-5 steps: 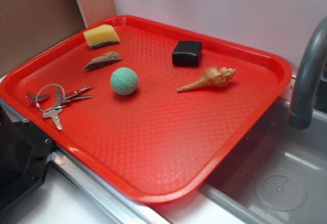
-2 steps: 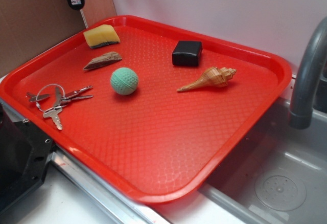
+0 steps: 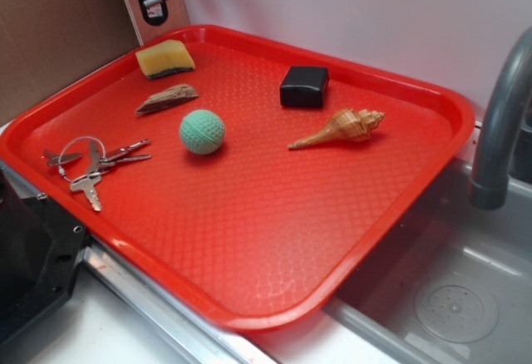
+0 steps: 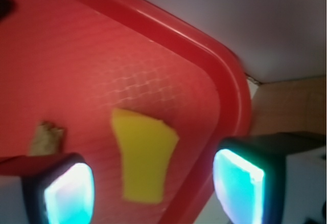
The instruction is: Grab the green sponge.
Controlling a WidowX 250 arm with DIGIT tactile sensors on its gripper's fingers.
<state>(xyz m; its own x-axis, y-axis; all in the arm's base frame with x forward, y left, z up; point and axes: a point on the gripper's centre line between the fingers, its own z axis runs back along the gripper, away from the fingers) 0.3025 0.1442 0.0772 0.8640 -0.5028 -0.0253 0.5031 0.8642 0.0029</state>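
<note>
Your claw (image 4: 153, 180) hung with its jaws apart above the green sponge (image 4: 144, 155), which lay flat in the far left corner of the red tray (image 3: 416, 181). You needed to centre it clear of the rim, then descend before closing.

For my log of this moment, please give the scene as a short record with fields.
target: green sponge, far left corner of red tray
gripper: open, above the sponge, empty
nearest neighbour: wood piece
other items: green ball, black box, shell, keys
beside tray: sink, faucet
</note>
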